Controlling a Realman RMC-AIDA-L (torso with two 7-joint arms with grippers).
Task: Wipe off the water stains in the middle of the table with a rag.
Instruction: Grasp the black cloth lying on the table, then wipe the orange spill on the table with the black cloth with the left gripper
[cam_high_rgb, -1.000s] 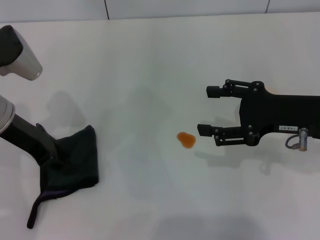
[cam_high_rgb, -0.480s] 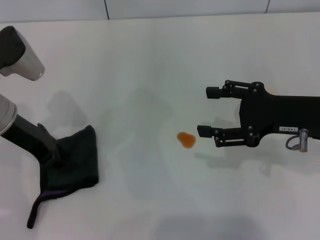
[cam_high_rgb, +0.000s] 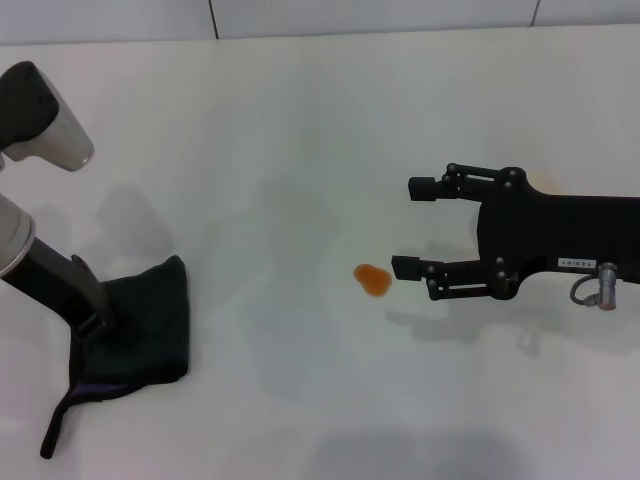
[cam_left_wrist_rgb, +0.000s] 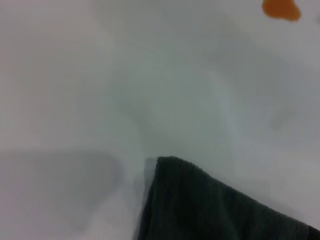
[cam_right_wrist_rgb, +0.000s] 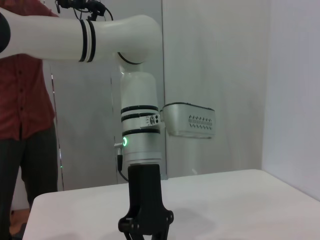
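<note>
The white table (cam_high_rgb: 300, 120) is wide and plain. On its left side the left gripper (cam_high_rgb: 95, 322) is clenched on the rag (cam_high_rgb: 145, 330), which lies on the surface. The water stains (cam_high_rgb: 373, 280), one orange blob, sit near the middle, well apart from the rag. The right gripper (cam_high_rgb: 412, 227) hovers just beside the blob, fingers spread, holding nothing. I think the rag should be dragged flat across the blob, pressed evenly.

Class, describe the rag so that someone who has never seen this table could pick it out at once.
Start with the white table and look to the robot's left side, where the left gripper presses down. The rag lies crumpled under it, with a thin tail toward the near edge. It is soft dark cloth, unlike the small orange water stains or the rigid black right gripper.
</note>
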